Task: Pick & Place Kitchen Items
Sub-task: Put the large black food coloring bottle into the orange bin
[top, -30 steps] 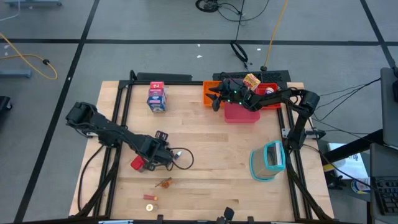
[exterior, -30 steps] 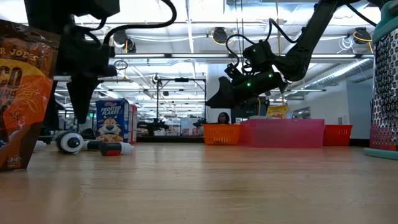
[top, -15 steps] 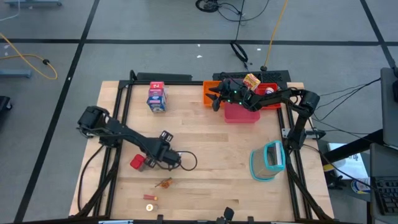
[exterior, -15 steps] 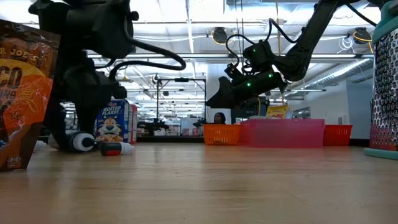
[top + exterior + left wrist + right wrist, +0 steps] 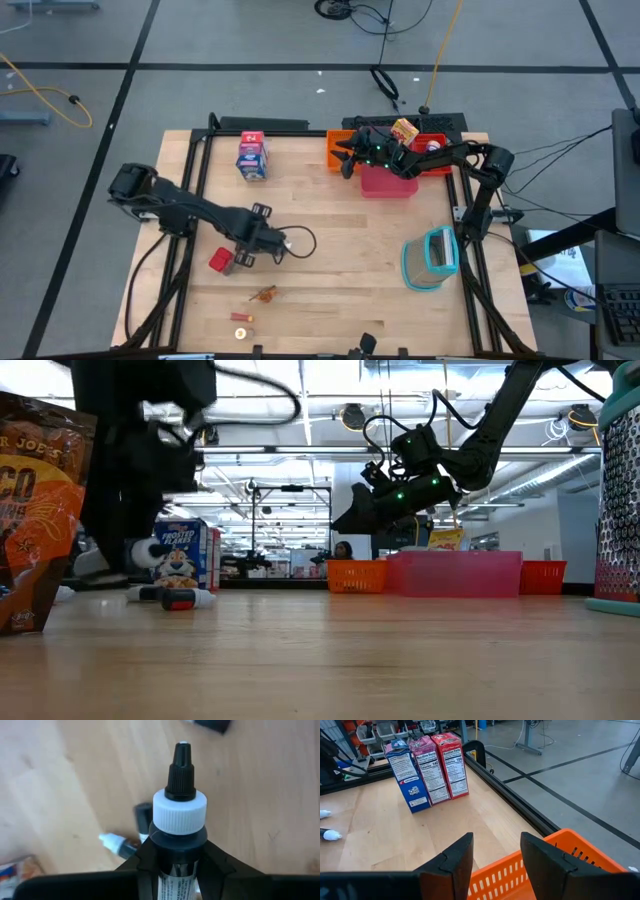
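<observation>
My left gripper is over the table's near left part, shut on a small bottle with a white collar and a black nozzle cap; the low view shows this bottle above the tabletop. A red cube lies just left of the gripper. A second small bottle lies on the table. Three cartons stand upright at the far left. My right gripper hangs open above the orange tray at the far edge, holding nothing. My left gripper pinches the bottle's dark body just below the white collar, one finger on each side. The fingers come from above, pointing steeply down. The capped end sticks out beyond the fingertips. The bottle is lifted clear of the table.
A pink tray and a red tray sit beside the orange one, with a yellow carton behind them. A teal-rimmed clear container stands at the right. An orange-brown snack bag stands near the front edge.
My left gripper came down around the bottle lying on the table, took hold of it and raised it. The bottle, which lay on the wood a second ago, now hangs clear above it and a little farther toward the table's right. The second bottle stayed put.
</observation>
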